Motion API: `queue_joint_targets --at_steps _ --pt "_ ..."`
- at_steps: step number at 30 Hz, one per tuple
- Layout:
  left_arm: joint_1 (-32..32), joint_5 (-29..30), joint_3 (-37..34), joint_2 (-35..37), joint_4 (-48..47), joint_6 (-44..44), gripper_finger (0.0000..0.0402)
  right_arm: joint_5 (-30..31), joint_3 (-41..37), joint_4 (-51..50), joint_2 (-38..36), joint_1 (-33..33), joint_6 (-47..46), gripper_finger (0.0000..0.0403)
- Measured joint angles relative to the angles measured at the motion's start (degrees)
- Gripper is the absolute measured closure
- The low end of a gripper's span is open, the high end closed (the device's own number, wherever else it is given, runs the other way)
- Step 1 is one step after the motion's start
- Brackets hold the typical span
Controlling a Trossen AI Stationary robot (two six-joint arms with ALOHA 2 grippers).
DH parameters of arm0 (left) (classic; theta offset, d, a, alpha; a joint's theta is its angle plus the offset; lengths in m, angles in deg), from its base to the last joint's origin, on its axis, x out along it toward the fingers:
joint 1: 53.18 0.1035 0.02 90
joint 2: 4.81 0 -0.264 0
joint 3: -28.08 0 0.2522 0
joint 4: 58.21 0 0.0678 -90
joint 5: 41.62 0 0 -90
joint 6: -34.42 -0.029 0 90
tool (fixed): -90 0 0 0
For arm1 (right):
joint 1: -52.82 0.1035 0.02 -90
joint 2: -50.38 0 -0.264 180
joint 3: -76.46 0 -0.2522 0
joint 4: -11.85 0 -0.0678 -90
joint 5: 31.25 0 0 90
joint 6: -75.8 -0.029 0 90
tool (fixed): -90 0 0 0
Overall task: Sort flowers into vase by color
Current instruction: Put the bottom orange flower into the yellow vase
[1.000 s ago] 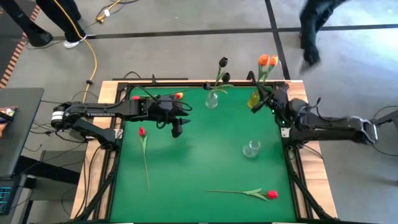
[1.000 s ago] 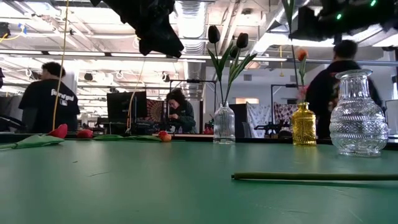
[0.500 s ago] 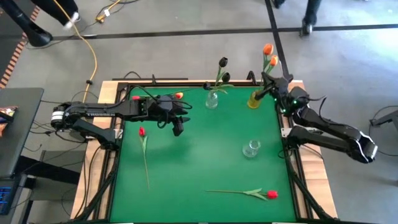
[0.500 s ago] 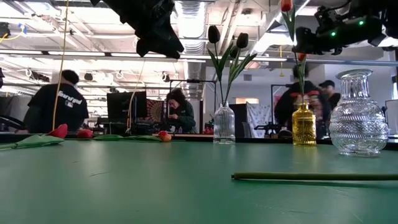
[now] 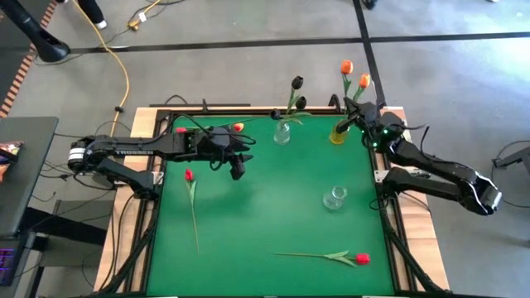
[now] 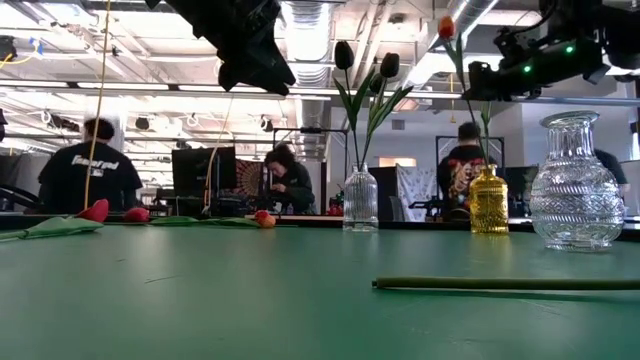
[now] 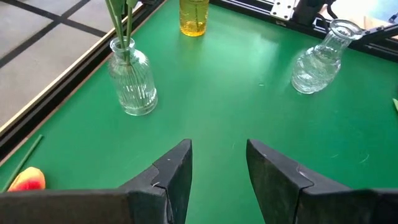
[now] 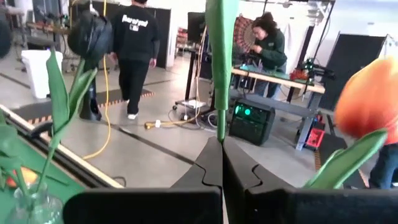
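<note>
Right gripper (image 5: 365,124) up at the table's far right corner, fingers pressed fully together on the thin green stem of an orange-headed artificial tulip (image 5: 346,67), stem rising straight from between the fingertips (image 8: 219,163), its lower end at the small amber glass vase (image 5: 338,132) where a second orange tulip (image 5: 363,81) stands. Left gripper (image 5: 237,167) hanging above the green table (image 5: 273,207) near its far left part, fingers (image 7: 171,174) parted and holding nothing. Three near-black tulips (image 5: 296,83) in the ribbed clear glass vase (image 5: 282,133); red tulips lying flat, one by the left edge (image 5: 189,175) and one near the front (image 5: 362,259), round clear glass vase (image 5: 334,198) in between.

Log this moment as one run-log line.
right gripper: jaws shut on orange tulip stem above yellow vase | left gripper: jaws open, empty, over table
</note>
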Motion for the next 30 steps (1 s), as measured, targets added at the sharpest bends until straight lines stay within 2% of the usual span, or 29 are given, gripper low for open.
queue_joint_targets --at_steps 4,9,16,30 --pt "0.0 0.0 0.0 0.0 -0.02 0.01 0.0262 0.12 -0.02 -0.05 1.21 0.0 -0.02 0.0383" --pt "0.01 -0.02 0.0 0.0 -0.07 0.0 0.0262 3.18 -0.02 -1.46 2.18 -0.04 -1.56 0.0382" --pt "0.01 -0.03 0.0 0.0 -0.13 0.0 0.0262 4.36 -0.02 -2.95 2.05 -0.37 -6.47 0.0356" --pt "0.01 -0.07 0.0 0.0 -2.06 0.0 0.0262 4.37 -0.02 -7.72 2.03 -0.35 -6.25 0.0318"
